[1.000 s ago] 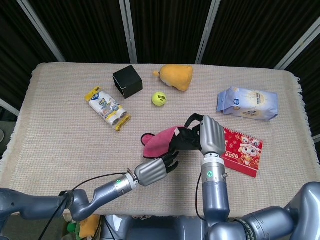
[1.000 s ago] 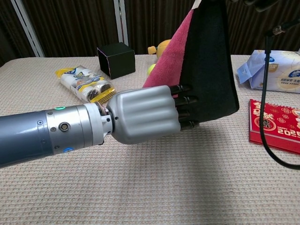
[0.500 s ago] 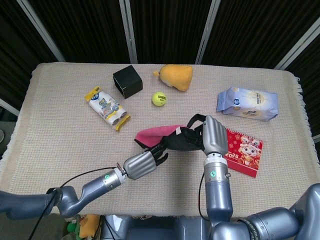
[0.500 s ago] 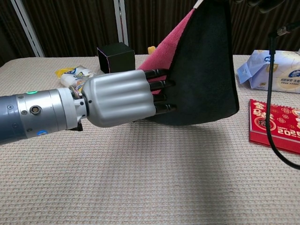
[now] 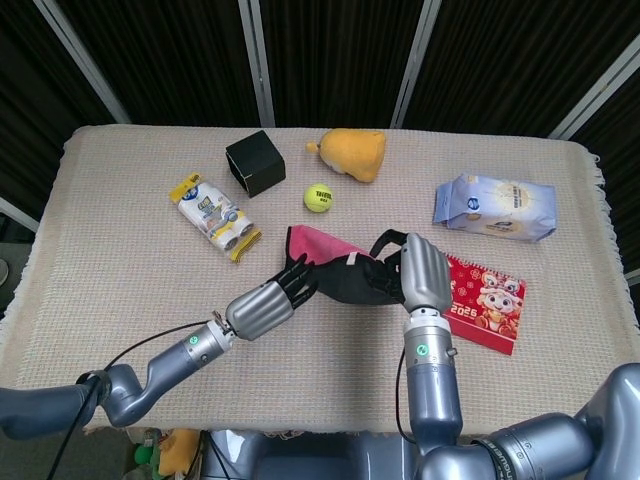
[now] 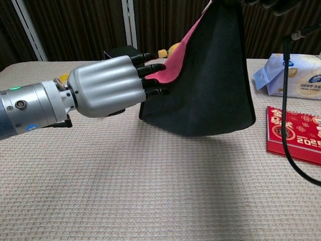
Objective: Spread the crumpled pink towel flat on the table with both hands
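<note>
The pink towel [image 5: 322,250], dark on its underside [image 6: 213,85], hangs lifted above the table's middle. My right hand [image 5: 425,272] grips its right end from above; in the chest view only the fingertips [image 6: 273,5] of that hand show at the top edge. My left hand [image 5: 264,306] reaches in from the lower left, and its open fingers [image 6: 149,76] reach the towel's left pink edge [image 6: 173,65], not gripping it. The towel's lower hem hangs just above the table cloth [image 6: 150,191].
Behind the towel stand a black box [image 5: 255,162], a yellow plush [image 5: 352,152] and a tennis ball [image 5: 318,197]. A snack pack [image 5: 213,216] lies at the left. A blue tissue pack [image 6: 291,75] and a red booklet [image 5: 487,300] lie at the right.
My left hand has risen and moved left and away. The towel now hangs wider. The right hand has stayed in place.
</note>
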Controlling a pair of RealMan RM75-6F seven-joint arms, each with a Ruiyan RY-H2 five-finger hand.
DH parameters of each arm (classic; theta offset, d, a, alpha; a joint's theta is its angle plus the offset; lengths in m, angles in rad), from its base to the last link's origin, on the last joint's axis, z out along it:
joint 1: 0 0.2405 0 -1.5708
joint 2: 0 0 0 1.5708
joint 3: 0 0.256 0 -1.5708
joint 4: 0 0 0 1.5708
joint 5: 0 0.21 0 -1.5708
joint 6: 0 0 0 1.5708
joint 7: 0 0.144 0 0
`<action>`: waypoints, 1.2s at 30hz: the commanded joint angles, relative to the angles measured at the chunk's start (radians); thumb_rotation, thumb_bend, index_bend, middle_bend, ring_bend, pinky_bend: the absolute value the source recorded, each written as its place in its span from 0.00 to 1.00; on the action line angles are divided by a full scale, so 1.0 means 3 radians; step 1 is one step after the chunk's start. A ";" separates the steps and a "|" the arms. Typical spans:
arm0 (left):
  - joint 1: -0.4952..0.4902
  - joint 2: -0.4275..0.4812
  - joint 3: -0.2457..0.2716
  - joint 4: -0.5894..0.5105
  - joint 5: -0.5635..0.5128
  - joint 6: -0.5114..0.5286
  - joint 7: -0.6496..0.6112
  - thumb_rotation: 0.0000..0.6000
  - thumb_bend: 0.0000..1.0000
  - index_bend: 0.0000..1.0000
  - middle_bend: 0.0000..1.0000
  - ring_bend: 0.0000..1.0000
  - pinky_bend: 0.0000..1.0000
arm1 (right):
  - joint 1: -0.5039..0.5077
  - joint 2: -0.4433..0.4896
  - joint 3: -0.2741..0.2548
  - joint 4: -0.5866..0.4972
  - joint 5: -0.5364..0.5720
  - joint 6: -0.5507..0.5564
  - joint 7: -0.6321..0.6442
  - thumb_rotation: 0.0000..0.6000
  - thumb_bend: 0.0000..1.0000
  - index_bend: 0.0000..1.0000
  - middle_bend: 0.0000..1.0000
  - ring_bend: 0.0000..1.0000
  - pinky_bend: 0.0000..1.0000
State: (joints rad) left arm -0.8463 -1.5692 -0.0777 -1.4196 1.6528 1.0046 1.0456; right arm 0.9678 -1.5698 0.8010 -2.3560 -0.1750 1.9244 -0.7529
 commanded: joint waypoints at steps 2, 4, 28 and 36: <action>0.0043 -0.0042 -0.0053 0.0084 -0.0073 0.0064 0.0065 1.00 0.32 0.11 0.21 0.00 0.00 | 0.0004 0.0007 -0.0010 0.0000 0.0006 0.0000 0.0003 1.00 0.62 0.77 1.00 1.00 0.97; 0.0063 -0.0061 -0.0077 0.0118 -0.0112 0.0094 0.0092 1.00 0.32 0.11 0.20 0.00 0.00 | 0.0004 0.0012 -0.0018 0.0000 0.0008 -0.0004 0.0006 1.00 0.62 0.76 1.00 1.00 0.97; 0.0315 -0.0972 -0.0459 0.0884 -0.0562 0.0891 -0.0745 1.00 0.22 0.02 0.08 0.00 0.00 | -0.0043 0.0068 -0.0125 0.0000 0.0045 -0.0138 0.0105 1.00 0.62 0.77 1.00 1.00 0.97; 0.0259 -0.1284 -0.0489 0.1177 -0.0566 0.0962 -0.1041 1.00 0.21 0.01 0.07 0.00 0.00 | -0.0039 0.0081 -0.0154 0.0000 0.0043 -0.0167 0.0126 1.00 0.62 0.77 1.00 1.00 0.97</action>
State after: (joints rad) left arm -0.7647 -1.9443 -0.2222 -1.0749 1.4816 1.2866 0.7434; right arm 0.9562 -1.5458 0.7552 -2.3560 -0.1624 1.8746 -0.7153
